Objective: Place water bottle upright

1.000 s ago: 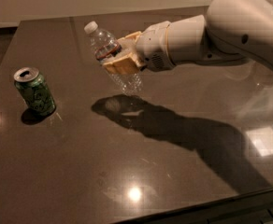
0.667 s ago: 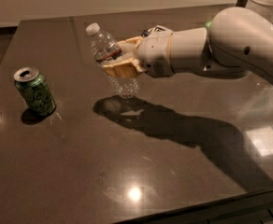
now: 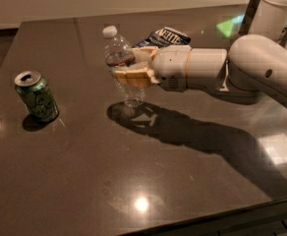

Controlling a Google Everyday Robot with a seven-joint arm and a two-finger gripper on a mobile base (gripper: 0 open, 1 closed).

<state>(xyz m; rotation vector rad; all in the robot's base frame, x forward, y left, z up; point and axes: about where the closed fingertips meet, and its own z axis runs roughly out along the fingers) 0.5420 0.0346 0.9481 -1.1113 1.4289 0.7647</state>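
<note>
The water bottle (image 3: pixel 121 63) is clear and ribbed with a white cap and a reddish label band. It stands nearly upright, tilted slightly left, with its base at or just above the dark tabletop (image 3: pixel 133 166). My gripper (image 3: pixel 129 65) reaches in from the right and is shut on the bottle's middle, tan fingers (image 3: pixel 131 76) on either side of it. The white arm stretches off to the right edge.
A green soda can (image 3: pixel 37 96) stands upright at the left of the table. A blue-and-white snack bag (image 3: pixel 164 36) lies behind the gripper. A white container (image 3: pixel 273 11) stands at the far right corner. The table's front edge runs along the bottom.
The bottle has turned from tilted to nearly upright and come down toward the tabletop, still held. The arm has shifted, uncovering the snack bag behind it.
</note>
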